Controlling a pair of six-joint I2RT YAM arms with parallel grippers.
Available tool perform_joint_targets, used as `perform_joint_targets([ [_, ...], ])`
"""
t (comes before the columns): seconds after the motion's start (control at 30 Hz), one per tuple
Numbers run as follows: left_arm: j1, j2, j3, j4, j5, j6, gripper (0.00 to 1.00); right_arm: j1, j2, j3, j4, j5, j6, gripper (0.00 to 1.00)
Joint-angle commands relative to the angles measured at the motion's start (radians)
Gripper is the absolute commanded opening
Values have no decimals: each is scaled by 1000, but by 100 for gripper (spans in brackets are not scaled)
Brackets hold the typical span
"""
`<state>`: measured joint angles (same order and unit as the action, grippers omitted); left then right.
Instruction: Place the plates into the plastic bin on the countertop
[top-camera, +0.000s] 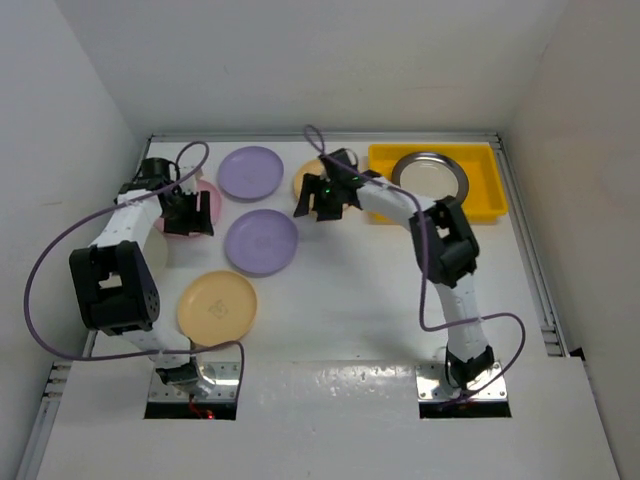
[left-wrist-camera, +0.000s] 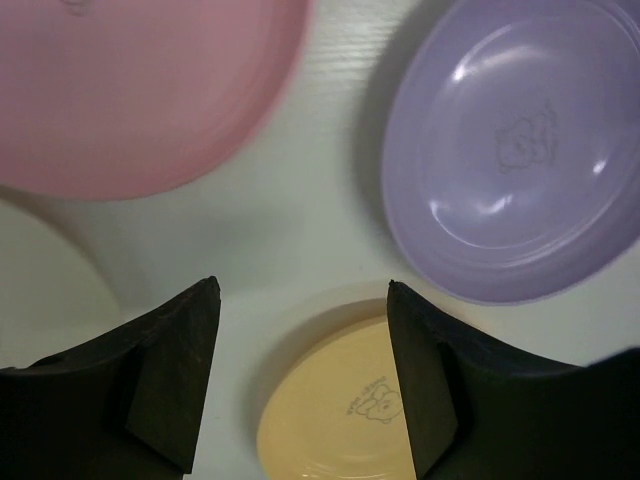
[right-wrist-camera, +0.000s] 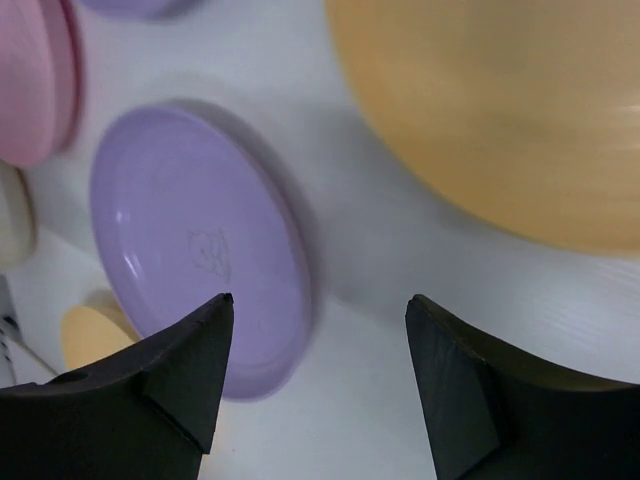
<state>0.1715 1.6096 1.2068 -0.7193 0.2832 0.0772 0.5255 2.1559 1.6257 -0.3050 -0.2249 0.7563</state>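
A: Yellow bin?
B: Bright yellow shallow rectangular plastic bin (top-camera: 482, 205) at the far right of the flat white countertop (top-camera: 340, 300) — one silvery metal-rimmed plate (top-camera: 430, 175) lying inside.
A: Other plates?
B: All out on the countertop: round purple plate (top-camera: 250, 172) by the back wall, second purple plate (top-camera: 261, 241) nearer the arms, round orange-yellow plate (top-camera: 217, 305) nearest of all, pale pink plate (top-camera: 210, 192) at far left, another orange-yellow plate (top-camera: 303, 178) just beside the bin's left end.
A: Claws?
B: Left gripper (top-camera: 188, 213) over the pink plate's near edge, right gripper (top-camera: 325, 198) over the orange-yellow plate by the bin — both with jaws spread wide, nothing between the fingers, only countertop and plates beyond.
A: Any lettering?
B: Faint stamped emblem (left-wrist-camera: 520, 148) at the centre of the second purple plate, a like mark (left-wrist-camera: 378, 403) on the nearest orange-yellow plate; any script with them too small to read.
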Motion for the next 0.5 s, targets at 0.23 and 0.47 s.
perform_joint_targets([
  [0.23, 285, -71, 132, 21, -262, 3, 80, 182, 153, 80, -126, 255, 9, 34],
  [0.47, 572, -51, 83, 79, -299, 47, 87, 194, 7, 37, -169, 315, -79, 0],
])
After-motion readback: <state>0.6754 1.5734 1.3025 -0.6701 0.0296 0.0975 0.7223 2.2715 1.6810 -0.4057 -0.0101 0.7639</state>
